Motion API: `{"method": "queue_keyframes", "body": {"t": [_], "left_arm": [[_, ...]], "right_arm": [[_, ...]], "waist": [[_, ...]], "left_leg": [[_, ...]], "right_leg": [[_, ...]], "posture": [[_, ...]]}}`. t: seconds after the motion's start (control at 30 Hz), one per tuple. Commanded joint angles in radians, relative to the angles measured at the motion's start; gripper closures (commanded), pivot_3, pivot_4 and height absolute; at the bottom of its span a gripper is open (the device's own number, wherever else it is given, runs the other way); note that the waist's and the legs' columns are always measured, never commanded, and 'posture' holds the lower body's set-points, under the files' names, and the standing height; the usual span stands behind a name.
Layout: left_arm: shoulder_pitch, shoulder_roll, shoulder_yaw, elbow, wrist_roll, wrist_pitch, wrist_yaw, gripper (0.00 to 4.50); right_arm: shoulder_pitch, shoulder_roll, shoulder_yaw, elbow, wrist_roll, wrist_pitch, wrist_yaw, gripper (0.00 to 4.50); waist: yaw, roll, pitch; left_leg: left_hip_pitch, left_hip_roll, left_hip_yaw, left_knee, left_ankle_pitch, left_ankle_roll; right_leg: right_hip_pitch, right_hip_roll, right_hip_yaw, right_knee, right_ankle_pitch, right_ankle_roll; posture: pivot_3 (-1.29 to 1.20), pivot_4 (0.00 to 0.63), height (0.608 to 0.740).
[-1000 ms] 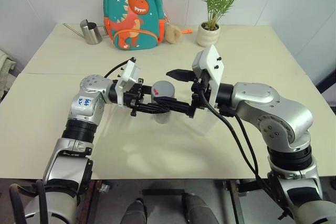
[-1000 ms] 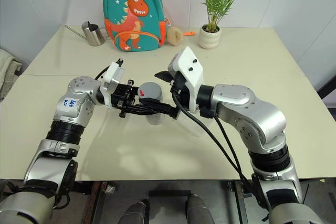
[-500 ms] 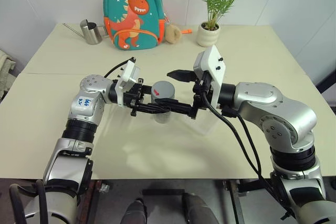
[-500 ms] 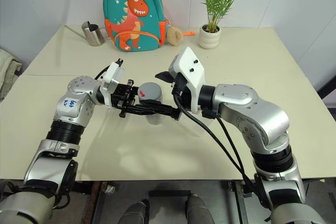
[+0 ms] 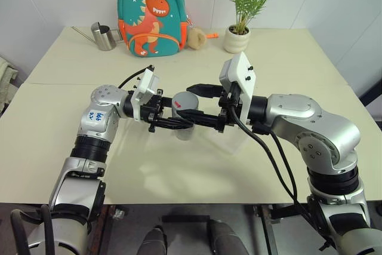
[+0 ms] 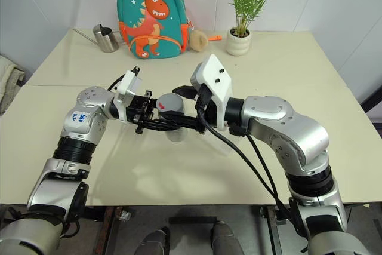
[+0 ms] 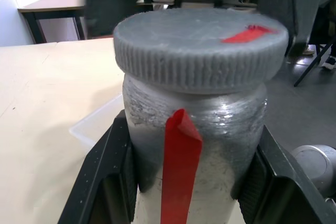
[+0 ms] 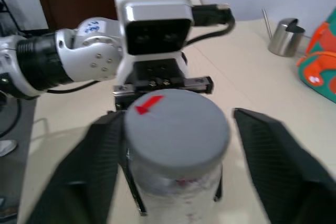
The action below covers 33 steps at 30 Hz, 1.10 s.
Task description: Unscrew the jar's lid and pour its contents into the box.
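The jar (image 7: 210, 145), clear with a red tape strip, is held upright above the table, my left gripper (image 5: 179, 125) shut on its body. Its grey lid (image 5: 187, 101) with a red mark sits on top. My right gripper (image 8: 176, 140) comes in from the opposite side, open, its fingers (image 8: 100, 161) flanking the lid: one touches the rim, the other stands a sliver off. The clear box (image 5: 240, 141) lies on the table under my right forearm, just beyond the jar. The contents cannot be made out through the jar's wall.
At the table's far edge stand a steel watering can (image 5: 104, 36), a teal dinosaur backpack (image 5: 151, 13) with a plush toy (image 5: 196, 38), and a potted plant (image 5: 237, 34). Bare tabletop (image 5: 71, 106) lies to the left and in front.
My right gripper's fingers have drawn in from wide apart to close about the lid. The left gripper and the jar have stayed still.
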Motion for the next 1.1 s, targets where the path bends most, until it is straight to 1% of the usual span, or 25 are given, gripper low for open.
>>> {"method": "queue_keyframes", "body": {"t": [0.03,0.57,0.7,0.93,1.1], "left_arm": [[-0.023,0.004,0.015,-0.015,-0.001,-0.014,-0.018,2.56],[-0.028,0.002,0.014,-0.003,0.003,-0.022,-0.017,2.56],[-0.027,0.003,0.016,-0.004,0.002,-0.022,-0.017,2.56],[-0.024,0.004,0.014,-0.005,0.004,-0.019,-0.017,2.56],[-0.005,0.015,0.001,0.003,0.019,-0.015,-0.029,2.56]], "right_arm": [[-0.014,-0.009,-0.008,-0.036,0.006,-0.004,0.008,1.20],[-0.016,-0.006,-0.005,-0.032,0.003,-0.004,0.010,1.20],[-0.018,-0.003,-0.004,-0.032,0.005,-0.004,0.011,1.96],[-0.031,0.001,-0.013,-0.026,0.005,-0.011,0.010,1.97],[-0.073,-0.003,-0.044,0.000,0.001,-0.024,0.007,1.97]], "waist": [[0.000,0.000,0.000],[0.000,0.000,0.000],[0.000,0.000,0.000],[0.000,0.000,0.000],[0.000,0.000,0.000]], "left_leg": [[0.000,0.000,0.000,0.000,0.000,0.000],[0.000,0.000,0.000,0.000,0.000,0.000],[0.000,0.000,0.000,0.000,0.000,0.000],[0.000,0.000,0.000,0.000,0.000,0.000],[0.000,0.000,0.000,0.000,0.000,0.000]], "right_leg": [[0.000,0.000,0.000,0.000,0.000,0.000],[0.000,0.000,0.000,0.000,0.000,0.000],[0.000,0.000,0.000,0.000,0.000,0.000],[0.000,0.000,0.000,0.000,0.000,0.000],[0.000,0.000,0.000,0.000,0.000,0.000]], "posture": [[0.00,0.150,0.740],[0.00,0.150,0.740],[0.00,0.150,0.740],[0.00,0.150,0.740],[0.00,0.150,0.740]]}}
